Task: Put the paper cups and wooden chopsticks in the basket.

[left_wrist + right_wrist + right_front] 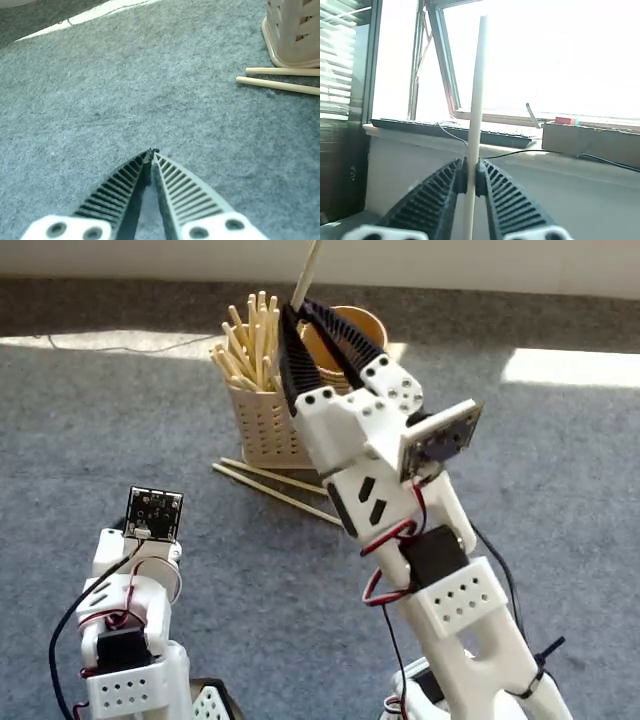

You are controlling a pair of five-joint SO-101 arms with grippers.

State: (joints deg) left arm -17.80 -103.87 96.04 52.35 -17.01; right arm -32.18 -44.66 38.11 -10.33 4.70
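Looking down from the high view first: the basket [262, 428] stands on the grey carpet [110, 410], stuffed with a bundle of chopsticks [250, 340]. The right gripper [298, 310] hangs just above the basket, fingers pinched shut on a single chopstick [308, 272] that points up and away. A brown paper cup [350, 332] is right at the basket's far side, partly behind that gripper, and I can't tell if it's actually inside. Two loose chopsticks [275, 485] lie on the carpet just in front of the basket. The left arm sits well apart from the basket, on the near side.

In the left wrist view, the left gripper [151, 152] has its fingers closed tip to tip with nothing between them, low over the carpet. The basket [295, 35] is off in the distance with the loose chopsticks [280, 79] beside its foot.

In the right wrist view, the right gripper [471, 176] clamps the single chopstick [477, 95] upright. Behind it are a window, a keyboard [445, 129] and a cardboard box [590, 141].
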